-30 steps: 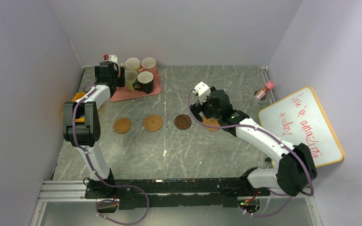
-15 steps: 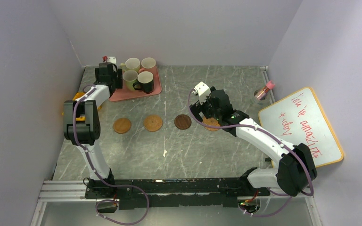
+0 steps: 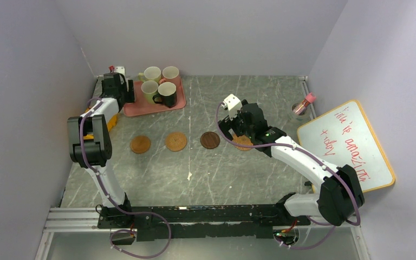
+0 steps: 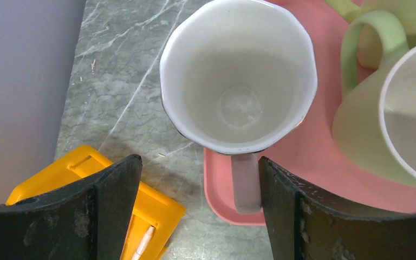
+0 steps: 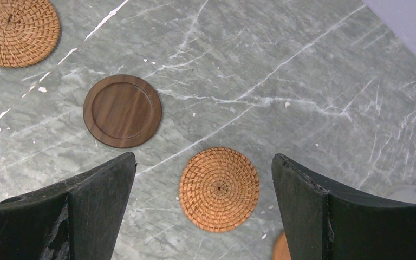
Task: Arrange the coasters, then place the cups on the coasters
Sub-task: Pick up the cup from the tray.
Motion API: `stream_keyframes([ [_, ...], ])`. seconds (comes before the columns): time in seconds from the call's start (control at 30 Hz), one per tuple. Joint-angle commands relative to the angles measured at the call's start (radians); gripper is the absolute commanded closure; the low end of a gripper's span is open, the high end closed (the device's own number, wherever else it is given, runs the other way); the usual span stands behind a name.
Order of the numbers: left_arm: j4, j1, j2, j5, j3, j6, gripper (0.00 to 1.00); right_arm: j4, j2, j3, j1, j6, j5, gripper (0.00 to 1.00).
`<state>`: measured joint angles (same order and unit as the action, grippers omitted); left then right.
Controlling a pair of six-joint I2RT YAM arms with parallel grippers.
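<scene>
Shifted toward 9 o'clock since a second ago (left gripper, spread wide). Pink cup on corner of tray, at 12 o'clock from that gripper, handle pointing back between its jaws; right gripper spread above coasters.

Top view: bright, even, soft light from overhead. No glare on whiteboard at 3 o'clock, and arms throw only faint shadows on table. Left wrist cam: pink mug crisp inside w/ mild sheen, soft shadow at its 7 o'clock. Left gripper dark, edges a bit soft. Right wrist cam: woven coaster sharp, weave legible, hardly any shadow. Right gripper near-black, little surface detail.
</scene>
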<state>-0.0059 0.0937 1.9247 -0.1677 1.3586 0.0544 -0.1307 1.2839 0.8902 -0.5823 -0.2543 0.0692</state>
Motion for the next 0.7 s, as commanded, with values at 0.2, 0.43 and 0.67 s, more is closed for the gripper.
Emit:
stream_keyframes([
  [0.2,-0.029,0.009,0.011,0.158,0.07,-0.021,0.16,0.017,-0.006,0.006,0.001,-0.007,-0.002,0.0],
  [0.43,-0.039,0.012,0.02,0.187,0.089,-0.026,0.15,0.017,-0.009,0.006,0.001,-0.008,-0.003,0.0],
  [0.67,-0.054,0.015,0.04,0.21,0.109,-0.039,0.18,0.019,-0.012,0.004,0.001,-0.008,-0.006,0.0],
])
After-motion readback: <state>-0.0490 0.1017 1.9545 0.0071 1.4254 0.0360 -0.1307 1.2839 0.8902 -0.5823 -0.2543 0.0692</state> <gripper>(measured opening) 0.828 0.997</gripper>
